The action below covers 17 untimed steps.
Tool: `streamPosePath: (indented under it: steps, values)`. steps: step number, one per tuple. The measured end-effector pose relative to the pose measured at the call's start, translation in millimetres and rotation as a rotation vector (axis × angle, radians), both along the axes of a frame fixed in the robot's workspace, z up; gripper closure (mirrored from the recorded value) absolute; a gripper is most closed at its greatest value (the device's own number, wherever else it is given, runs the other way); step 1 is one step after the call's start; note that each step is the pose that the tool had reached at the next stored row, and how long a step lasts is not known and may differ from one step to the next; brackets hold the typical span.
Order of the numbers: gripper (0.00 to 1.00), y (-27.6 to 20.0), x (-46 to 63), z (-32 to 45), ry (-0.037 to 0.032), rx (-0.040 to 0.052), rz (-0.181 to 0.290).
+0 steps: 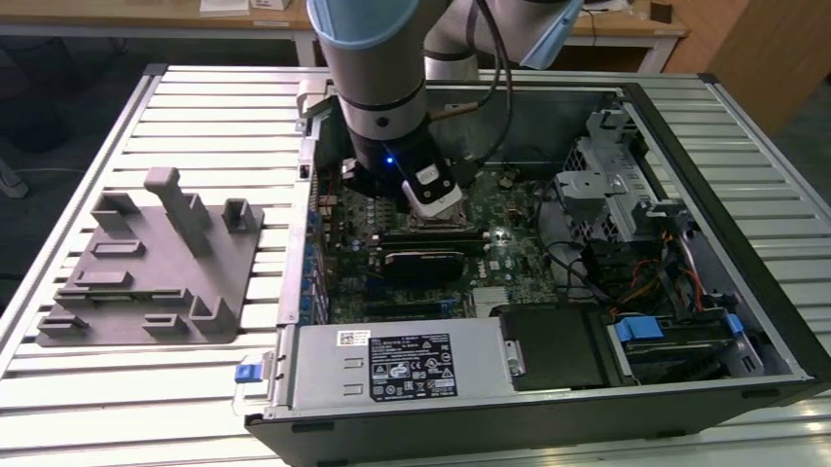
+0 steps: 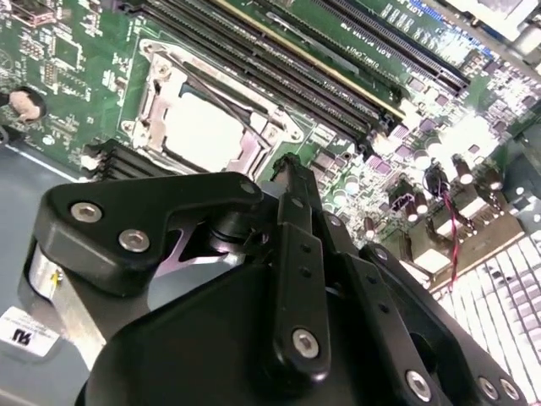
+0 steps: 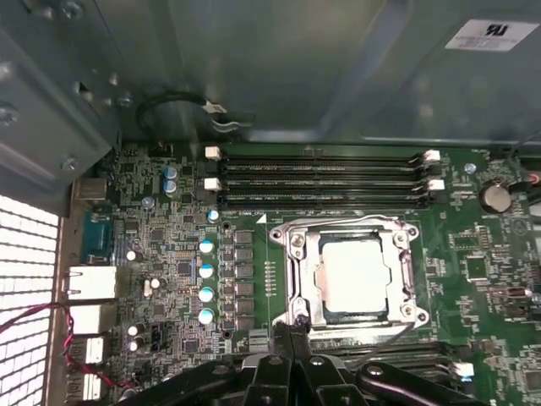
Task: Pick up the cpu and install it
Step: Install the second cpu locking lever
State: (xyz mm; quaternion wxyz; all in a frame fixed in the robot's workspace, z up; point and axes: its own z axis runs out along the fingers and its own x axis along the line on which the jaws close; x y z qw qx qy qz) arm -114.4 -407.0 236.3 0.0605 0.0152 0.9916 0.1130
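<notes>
The cpu (image 3: 355,275) is a pale silver square lying flat inside the metal-framed socket (image 3: 296,254) on the green motherboard; the second wrist view shows the cpu (image 2: 203,131) there too. My gripper (image 3: 292,331) hangs just above the socket's edge, beside the cpu. Its black fingers (image 2: 287,182) are pressed together with nothing between them. In the exterior view the arm reaches down into the open computer case and the gripper (image 1: 426,206) is over the middle of the board, covering the socket.
A grey fixture with upright posts (image 1: 150,263) lies on the slatted table (image 1: 104,389) at the exterior view's left. Inside the case are memory slots (image 3: 321,178), a power supply (image 1: 396,365) and a drive cage (image 1: 610,185) with cables.
</notes>
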Motion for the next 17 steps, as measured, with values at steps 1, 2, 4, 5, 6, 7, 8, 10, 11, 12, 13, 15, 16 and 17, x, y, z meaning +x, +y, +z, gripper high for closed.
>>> streamPosePath:
  steps: [1, 2, 4, 5, 6, 7, 8, 10, 11, 12, 13, 15, 16, 17]
  values:
    - [0.89, 0.0, 0.3, 1.8, 0.0001, -0.0002, 0.0]
    - [0.89, 0.0, 0.5, 3.3, 0.0, -0.0005, 0.0]
    - [0.89, 0.0, 1.2, 6.0, 0.0, -0.0026, -0.001]
    - [0.89, 0.0, 1.6, 7.1, 0.0, -0.0048, -0.001]
    - [0.89, 0.1, 2.1, 8.0, 0.0, -0.0077, -0.001]
    - [0.89, 0.1, 2.8, 8.7, -0.0002, -0.0113, -0.002]
    - [0.89, 0.0, 3.6, 9.7, 0.0, -0.0163, -0.003]
    - [0.89, 0.0, 6.2, 11.0, 0.0, -0.0252, -0.005]
    - [0.89, 0.0, 7.8, 11.6, 0.0, -0.0294, -0.006]
    - [0.89, 0.0, 9.5, 12.0, 0.0, -0.0332, -0.007]
    - [0.89, 0.0, 11.3, 12.4, 0.0, -0.0366, -0.008]
    - [0.89, 0.0, 15.6, 12.6, 0.0, -0.0415, -0.009]
    - [0.89, 0.0, 18.1, 12.6, 0.0002, -0.0429, -0.01]
    - [0.89, 0.0, 20.4, 12.6, 0.0004, -0.0438, -0.01]
